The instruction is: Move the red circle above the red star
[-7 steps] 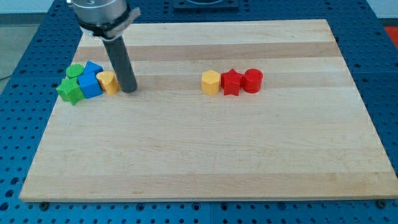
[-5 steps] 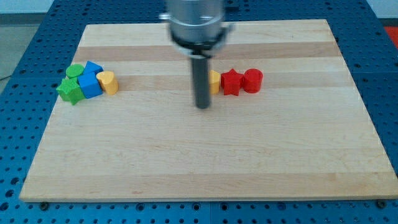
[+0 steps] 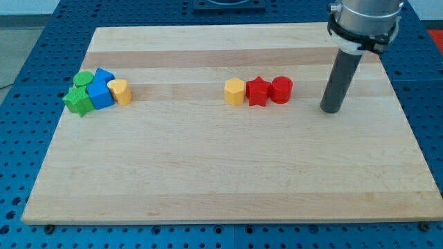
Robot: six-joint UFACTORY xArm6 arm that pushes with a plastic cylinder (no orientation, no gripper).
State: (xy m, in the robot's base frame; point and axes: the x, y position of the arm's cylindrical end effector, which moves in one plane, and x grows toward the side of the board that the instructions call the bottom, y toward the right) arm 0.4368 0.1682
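Note:
The red circle lies right of centre on the wooden board, touching the right side of the red star. A yellow hexagon touches the star's left side, so the three form a row. My tip rests on the board to the right of the red circle and slightly lower, apart from it by about one block's width.
At the view's left stands a cluster: a green circle, a green star, two blue blocks and a yellow block. The board lies on a blue perforated table.
My tip has swept from beside the left cluster across the board, past the yellow hexagon, to the right of the red circle. No block has moved.

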